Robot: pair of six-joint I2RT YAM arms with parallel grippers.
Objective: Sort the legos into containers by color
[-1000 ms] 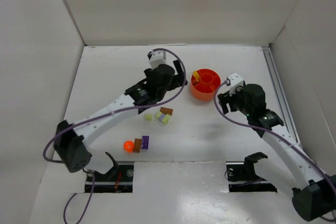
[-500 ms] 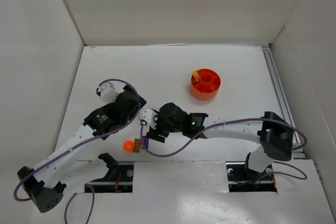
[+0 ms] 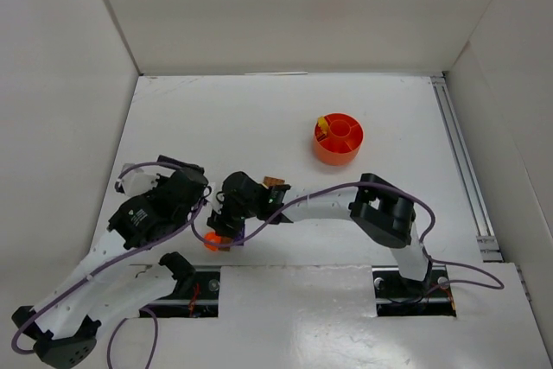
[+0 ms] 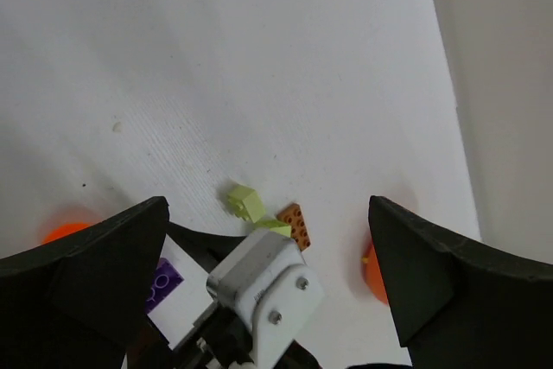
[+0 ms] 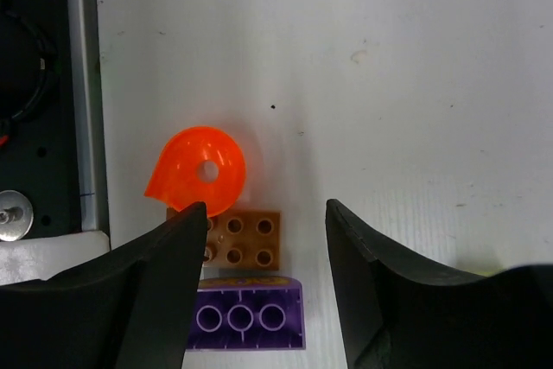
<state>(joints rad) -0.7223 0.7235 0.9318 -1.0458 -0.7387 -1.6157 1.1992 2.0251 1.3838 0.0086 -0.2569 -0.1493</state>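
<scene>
My right gripper (image 3: 221, 229) reaches across to the near left and is open. In the right wrist view its jaws (image 5: 266, 213) stand either side of a brown-orange brick (image 5: 244, 238), with a purple brick (image 5: 249, 327) right in front of it. My left gripper (image 3: 199, 194) is open and empty, beside the right wrist. The left wrist view shows two pale yellow-green bricks (image 4: 245, 203), a brown-orange brick (image 4: 295, 224) and the purple brick (image 4: 162, 282). The orange-red dish (image 3: 338, 138) stands at the far right, with a yellow brick (image 3: 321, 124) in it.
A translucent orange rounded piece (image 5: 197, 170) touches the brown-orange brick. The black arm base and metal rail (image 5: 82, 84) lie just beyond it. The right arm's white wrist block (image 4: 263, 276) fills the space between my left fingers. White walls enclose the table.
The right arm has swung from the right side across to the near left, over the brown-orange and purple bricks. The left arm has drawn back from near the dish to the near left.
</scene>
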